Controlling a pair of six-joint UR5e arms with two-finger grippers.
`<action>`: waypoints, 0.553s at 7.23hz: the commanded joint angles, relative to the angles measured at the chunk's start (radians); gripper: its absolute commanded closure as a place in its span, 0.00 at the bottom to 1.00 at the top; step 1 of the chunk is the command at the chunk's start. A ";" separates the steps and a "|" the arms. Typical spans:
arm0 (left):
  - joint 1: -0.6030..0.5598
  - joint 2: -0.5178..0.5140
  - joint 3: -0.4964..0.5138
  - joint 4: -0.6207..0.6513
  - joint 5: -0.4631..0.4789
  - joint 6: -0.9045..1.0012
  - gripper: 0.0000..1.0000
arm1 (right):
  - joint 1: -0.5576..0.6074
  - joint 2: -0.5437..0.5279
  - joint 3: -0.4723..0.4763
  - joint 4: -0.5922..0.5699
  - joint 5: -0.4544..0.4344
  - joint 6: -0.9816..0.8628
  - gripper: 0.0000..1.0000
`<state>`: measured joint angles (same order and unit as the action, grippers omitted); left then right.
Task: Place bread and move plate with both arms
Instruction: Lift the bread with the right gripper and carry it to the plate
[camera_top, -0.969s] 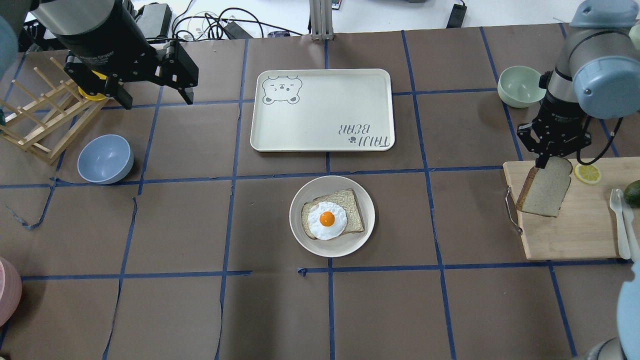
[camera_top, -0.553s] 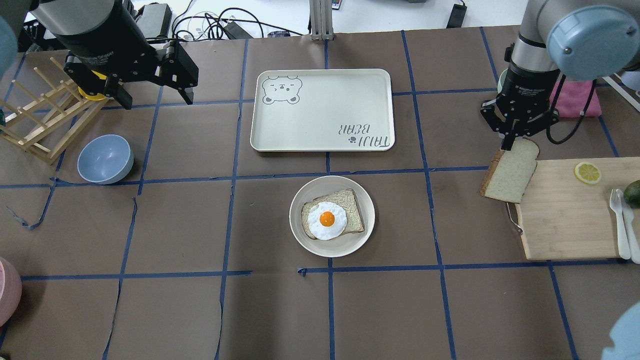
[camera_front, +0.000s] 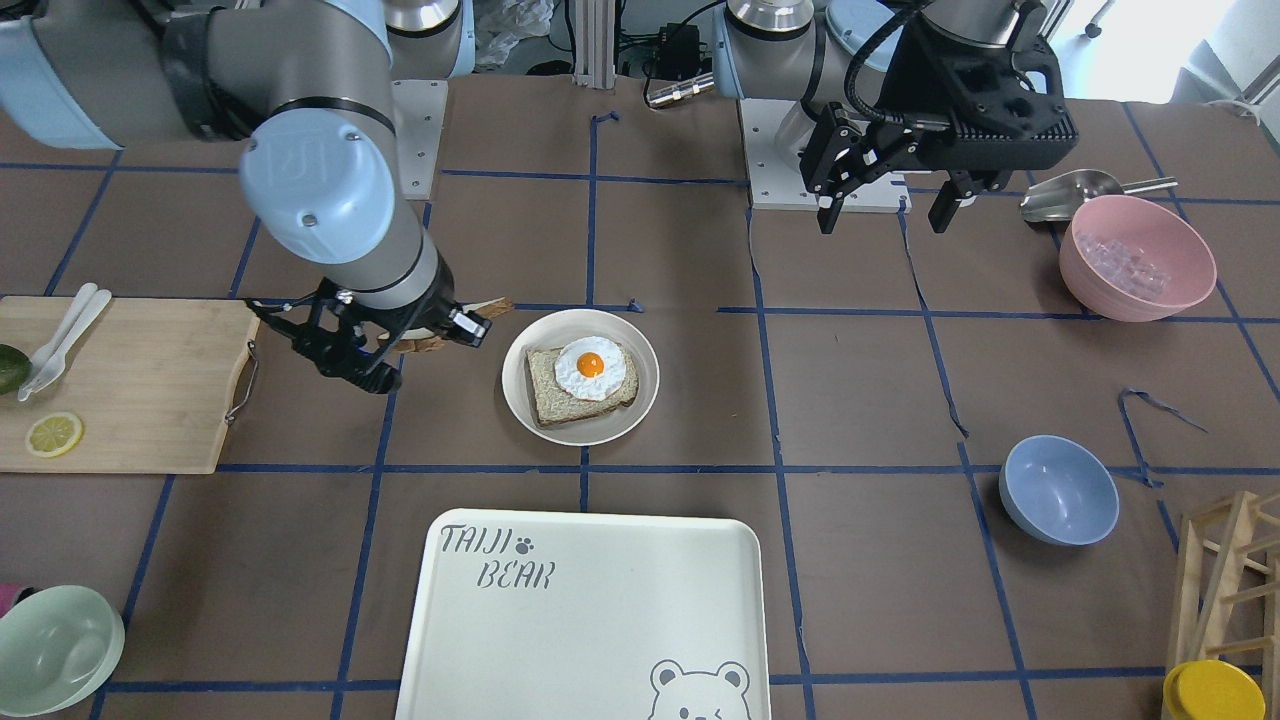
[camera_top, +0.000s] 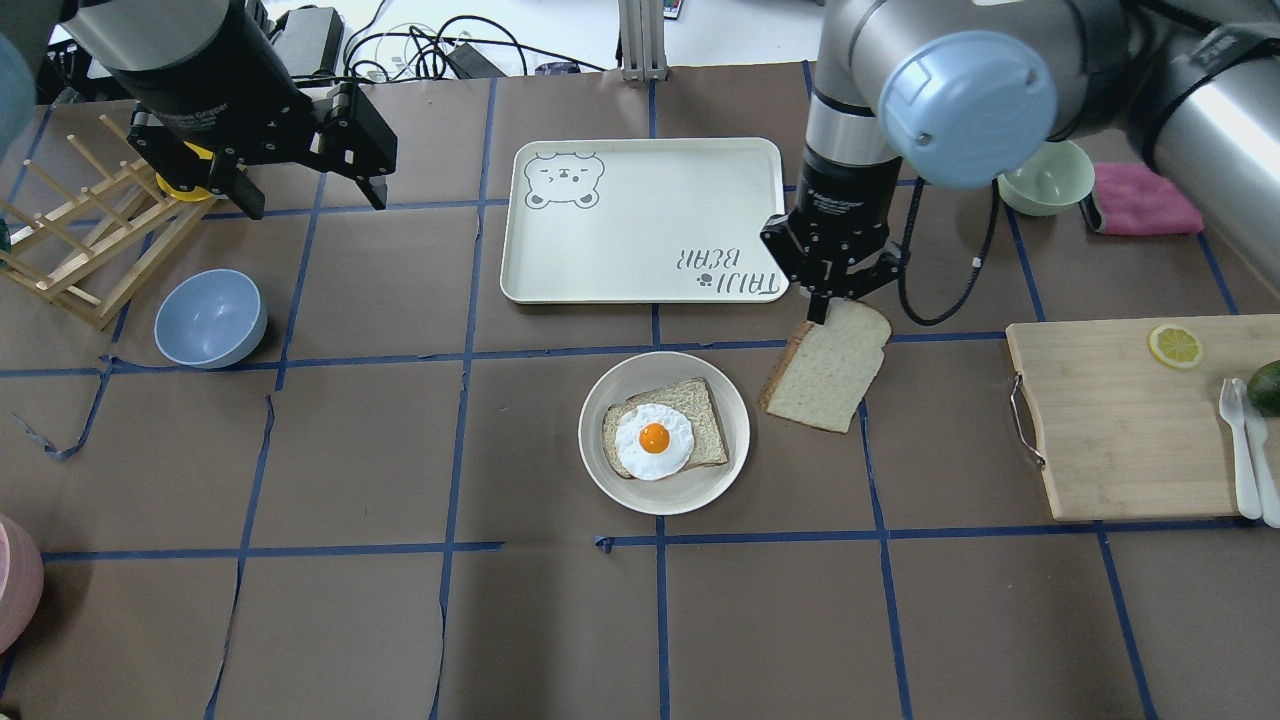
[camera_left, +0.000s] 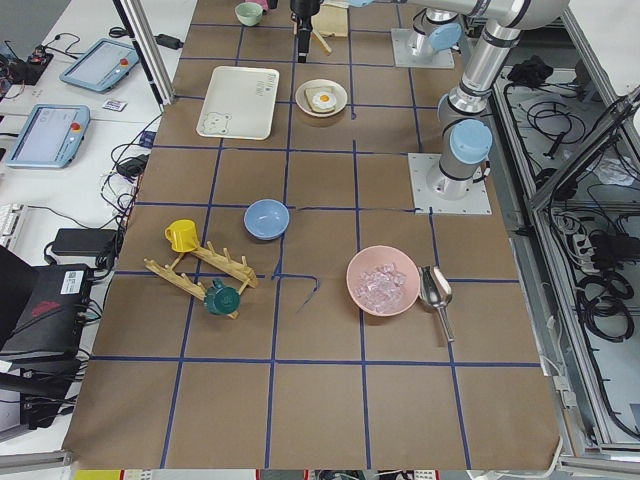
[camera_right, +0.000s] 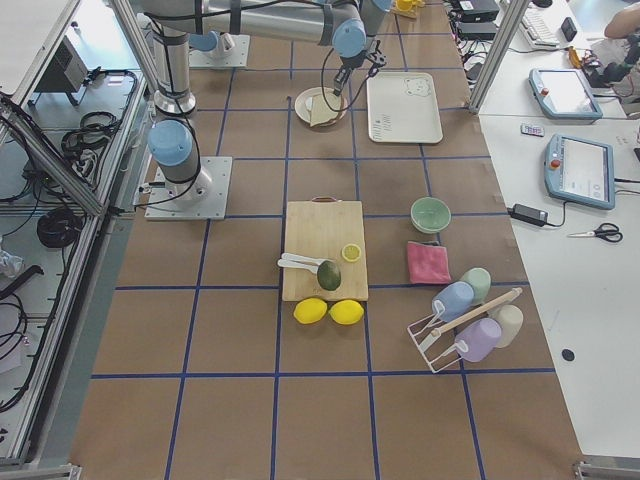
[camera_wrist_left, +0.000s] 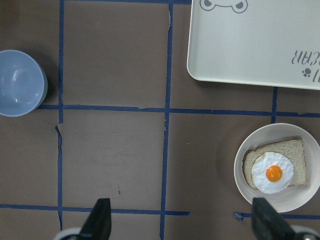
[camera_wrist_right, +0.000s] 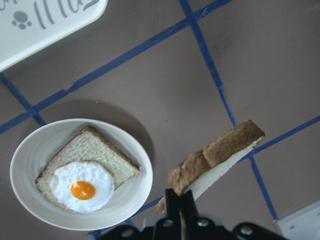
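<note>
Pale and brown-crusted, the bread (camera_top: 826, 378) has travelled leftward since the earlier overhead pictures: a second ago it hung over the wooden cutting board (camera_top: 1120, 420) at the right of the frame, and it now hangs in the middle of the frame, just right of the plate (camera_top: 705, 487) and just below the lower right corner of the bear-print tray (camera_top: 640, 230). The right hand (camera_top: 824, 314) is clamped on the slice's rounded end, the slice tilted beneath it; from the right wrist camera the slice shows nearly edge-on, crust uppermost, beside the plate's rim. The plate has not moved and lies on the brown tabletop (camera_top: 350, 450) at centre frame, its middle taken up by a darker slice (camera_top: 700, 405) topped with a fried egg (camera_top: 654, 440). The left hand (camera_top: 315, 200) stays in the upper left of the overhead frame, its fingers wide apart above the tabletop, with a wooden rack (camera_top: 80, 250) and a blue bowl (camera_top: 210, 317) near it. In the front-facing view the right arm's wrist hides most of the bread.
</note>
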<state>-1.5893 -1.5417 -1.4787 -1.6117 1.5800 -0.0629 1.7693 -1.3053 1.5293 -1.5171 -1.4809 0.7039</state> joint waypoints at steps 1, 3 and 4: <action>0.000 0.000 0.000 -0.001 0.000 -0.002 0.00 | 0.144 0.040 0.006 -0.066 0.053 0.158 1.00; 0.000 0.000 0.000 0.001 0.000 -0.002 0.00 | 0.200 0.078 0.008 -0.124 0.050 0.157 1.00; 0.000 0.000 0.000 0.001 0.000 -0.002 0.00 | 0.206 0.101 0.008 -0.155 0.050 0.157 1.00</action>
<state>-1.5892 -1.5417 -1.4788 -1.6109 1.5800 -0.0643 1.9571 -1.2318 1.5359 -1.6306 -1.4309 0.8580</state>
